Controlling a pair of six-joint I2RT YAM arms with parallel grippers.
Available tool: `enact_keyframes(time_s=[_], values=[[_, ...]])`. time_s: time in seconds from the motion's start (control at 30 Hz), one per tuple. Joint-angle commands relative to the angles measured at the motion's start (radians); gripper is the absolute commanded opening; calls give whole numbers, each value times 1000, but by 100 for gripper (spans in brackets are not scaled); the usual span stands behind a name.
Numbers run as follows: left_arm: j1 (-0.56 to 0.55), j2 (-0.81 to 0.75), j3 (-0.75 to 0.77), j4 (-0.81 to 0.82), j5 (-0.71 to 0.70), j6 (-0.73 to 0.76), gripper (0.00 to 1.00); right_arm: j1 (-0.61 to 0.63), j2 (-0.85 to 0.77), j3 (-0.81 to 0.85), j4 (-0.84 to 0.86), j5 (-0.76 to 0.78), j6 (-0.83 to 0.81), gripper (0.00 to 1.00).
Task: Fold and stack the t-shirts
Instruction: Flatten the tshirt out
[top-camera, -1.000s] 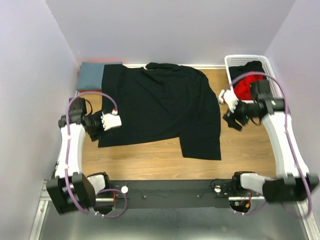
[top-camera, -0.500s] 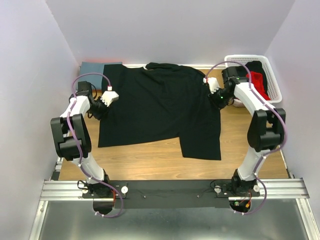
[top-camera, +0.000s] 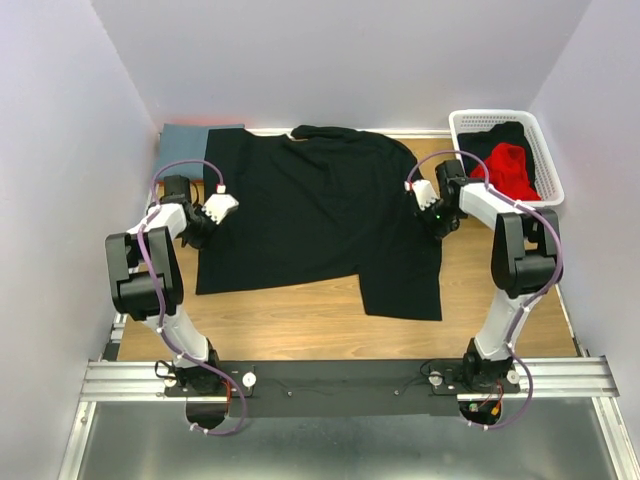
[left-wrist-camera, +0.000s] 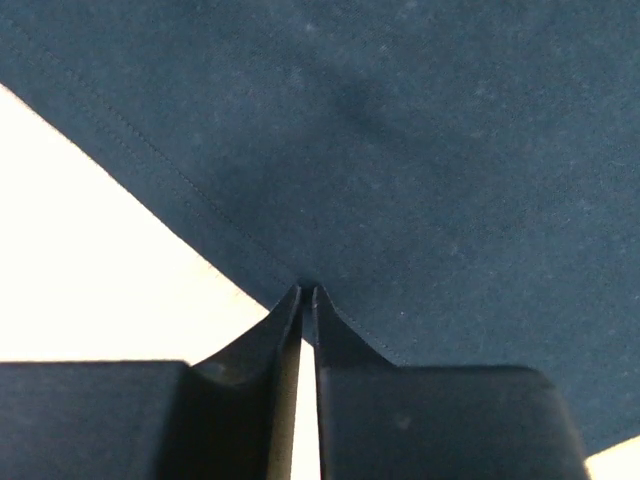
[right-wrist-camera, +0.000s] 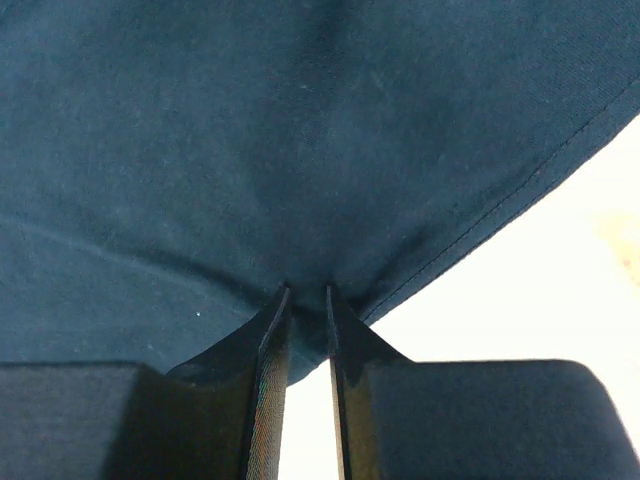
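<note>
Swung in: my L pincer & R pincer now nipped shut on shirt side hems; I'd lift both evenly, keep cloth taut

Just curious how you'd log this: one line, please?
left gripper: pinching black t-shirt edge | right gripper: pinching opposite edge | shirt: spread on table

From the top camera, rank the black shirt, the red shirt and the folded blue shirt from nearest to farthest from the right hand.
1. black shirt, spread mid-table; the right hand pinches its right edge.
2. red shirt, in the basket, just right of that hand.
3. blue shirt, folded at the far left corner.
</note>
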Motion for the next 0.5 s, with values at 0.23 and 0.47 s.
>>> enact_keyframes(time_s=[0.23,0.47], values=[[-6,-145,-282,-70,-186,82,10,23,-321,-421,-124,80,-94,25],[-8,-252,-182,-219,-114,103,10,29,-434,-250,-231,19,-84,31]])
